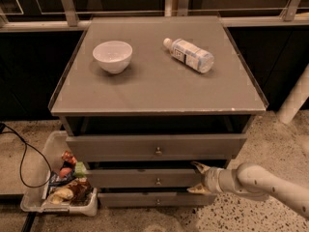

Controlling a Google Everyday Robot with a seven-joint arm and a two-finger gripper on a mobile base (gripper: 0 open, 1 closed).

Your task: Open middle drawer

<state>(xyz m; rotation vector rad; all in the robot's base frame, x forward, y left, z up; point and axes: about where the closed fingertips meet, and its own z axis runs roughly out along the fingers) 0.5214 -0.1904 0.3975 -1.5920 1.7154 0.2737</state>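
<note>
The middle drawer (126,178) is the grey-brown front with a small round metal knob (158,181), between the top drawer (116,148) and the bottom drawer (125,199). All three fronts stick out a little from the cabinet. My gripper (197,178) is at the right end of the middle drawer's front, well right of the knob. It is open, with one fingertip (198,167) at the front's upper edge and the other at its lower edge. The white arm (260,181) reaches in from the lower right.
On the cabinet top (154,88) stand a white bowl (112,56) and a lying plastic bottle (189,54). A clear tray of snacks (63,183) sits on the floor at the left, with a black cable (21,153) beside it. A white post (294,100) stands at the right.
</note>
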